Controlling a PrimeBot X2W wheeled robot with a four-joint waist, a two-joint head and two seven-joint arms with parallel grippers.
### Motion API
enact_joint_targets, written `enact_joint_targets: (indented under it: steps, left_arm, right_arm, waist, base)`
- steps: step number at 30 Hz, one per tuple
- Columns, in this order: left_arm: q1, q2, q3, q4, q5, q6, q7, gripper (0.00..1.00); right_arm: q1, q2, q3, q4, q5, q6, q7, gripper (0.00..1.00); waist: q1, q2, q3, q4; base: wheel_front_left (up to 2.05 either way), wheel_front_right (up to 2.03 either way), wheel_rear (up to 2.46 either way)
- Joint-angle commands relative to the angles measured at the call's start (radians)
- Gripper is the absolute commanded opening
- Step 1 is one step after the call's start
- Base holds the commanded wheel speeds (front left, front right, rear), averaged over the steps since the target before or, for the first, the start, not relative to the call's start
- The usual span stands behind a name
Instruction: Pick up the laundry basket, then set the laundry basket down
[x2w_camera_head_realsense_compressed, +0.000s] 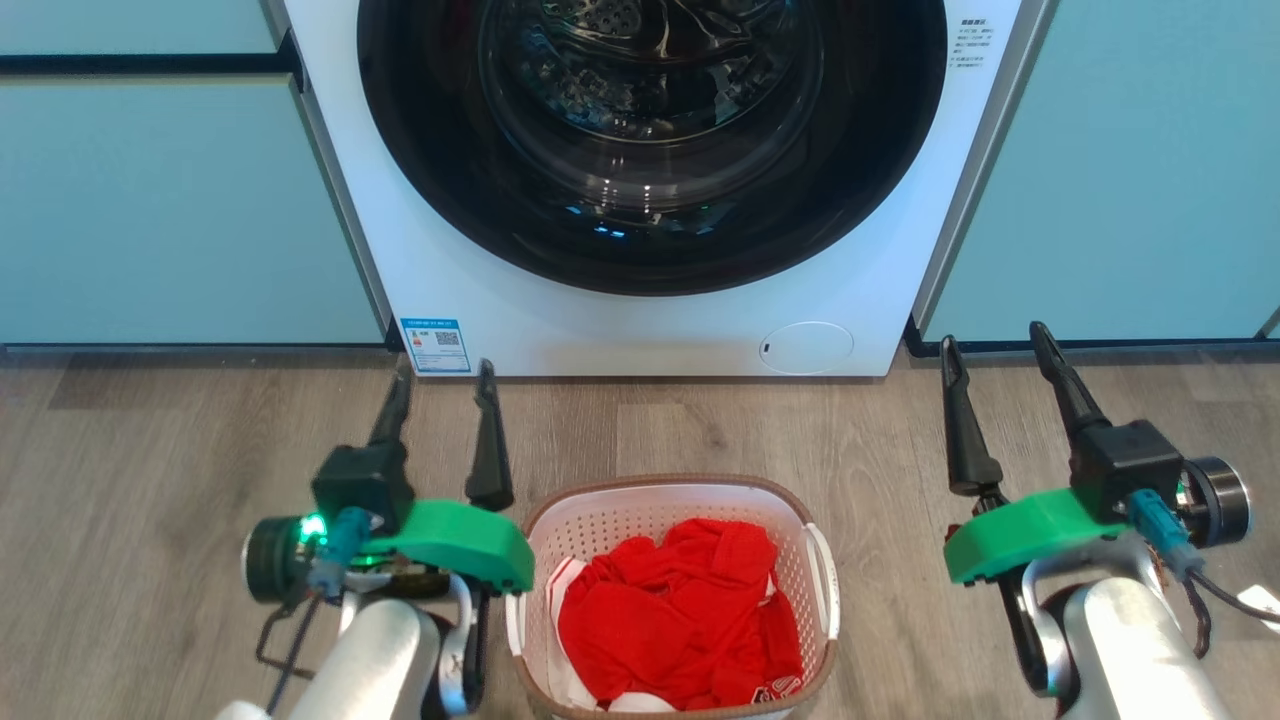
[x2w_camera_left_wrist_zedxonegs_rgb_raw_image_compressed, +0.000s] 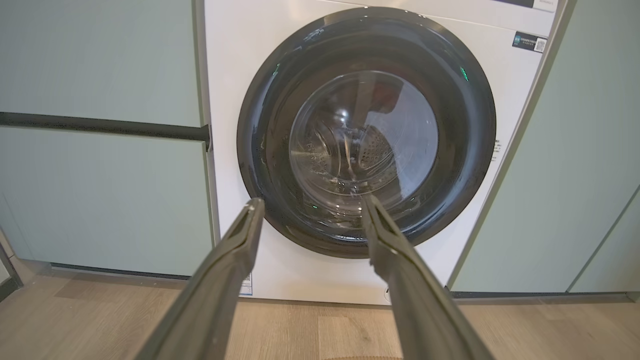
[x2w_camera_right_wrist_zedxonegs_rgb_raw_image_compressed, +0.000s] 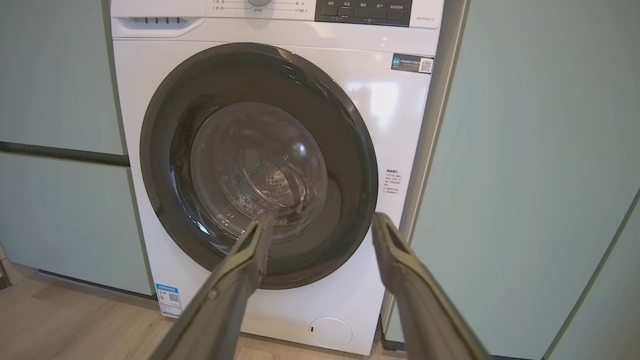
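Observation:
The laundry basket (x2w_camera_head_realsense_compressed: 640, 505), white and perforated with a brown rim and white side handles, stands on the wood floor at the bottom centre of the head view, holding red clothes (x2w_camera_head_realsense_compressed: 680, 620). My left gripper (x2w_camera_head_realsense_compressed: 445, 375) hovers open just left of the basket, fingers pointing toward the washer. On the other side, my right gripper (x2w_camera_head_realsense_compressed: 995, 340) is open well to the basket's right. Both wrist views look past open fingers (x2w_camera_left_wrist_zedxonegs_rgb_raw_image_compressed: 240, 250) (x2w_camera_right_wrist_zedxonegs_rgb_raw_image_compressed: 400, 260) at the washer door; nothing lies between either pair.
A white front-loading washing machine (x2w_camera_head_realsense_compressed: 650, 330) with a shut dark round door (x2w_camera_left_wrist_zedxonegs_rgb_raw_image_compressed: 367, 132) stands directly ahead, set between pale green cabinet fronts (x2w_camera_head_realsense_compressed: 170, 210) (x2w_camera_right_wrist_zedxonegs_rgb_raw_image_compressed: 525, 175). Bare wood floor (x2w_camera_head_realsense_compressed: 150, 450) stretches either side of the basket.

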Motion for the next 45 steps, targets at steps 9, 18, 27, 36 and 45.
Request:
enact_joint_targets:
  steps: [9,18,27,36,45]
  left_arm:
    - [-0.009,-0.017,0.093,0.011,-0.007,-0.061,-0.043,1.00]
    - [-0.007,-0.017,0.078,0.135,-0.043,-0.085,-0.046,1.00]
    - [-0.003,-0.017,0.095,0.152,-0.056,-0.083,-0.046,1.00]
    - [0.011,-0.017,0.113,0.145,-0.057,-0.071,-0.046,1.00]
    - [0.008,-0.017,0.108,0.154,-0.063,-0.080,-0.046,1.00]
  right_arm:
    - [-0.003,0.019,0.005,0.040,-0.040,0.007,-0.041,1.00]
    - [0.012,0.026,0.013,0.153,0.004,0.007,-0.044,1.00]
    - [-0.003,0.029,0.004,0.193,0.002,0.007,-0.044,1.00]
    - [-0.003,0.026,0.009,0.187,0.000,0.007,-0.044,1.00]
    - [-0.006,0.024,0.008,0.183,0.002,0.007,-0.044,1.00]
  waist:
    - [0.0000,-0.0001,-0.011,0.002]
    - [0.0000,-0.0001,-0.015,-0.006]
    - [0.0000,-0.0001,-0.015,-0.010]
    - [0.0000,-0.0001,-0.019,-0.008]
    - [0.0000,-0.0001,-0.017,-0.006]
  base:
    - [0.00,0.00,0.00]
    - [0.00,0.00,0.00]
    - [0.00,0.00,0.00]
    - [0.00,0.00,0.00]
    - [0.00,0.00,0.00]
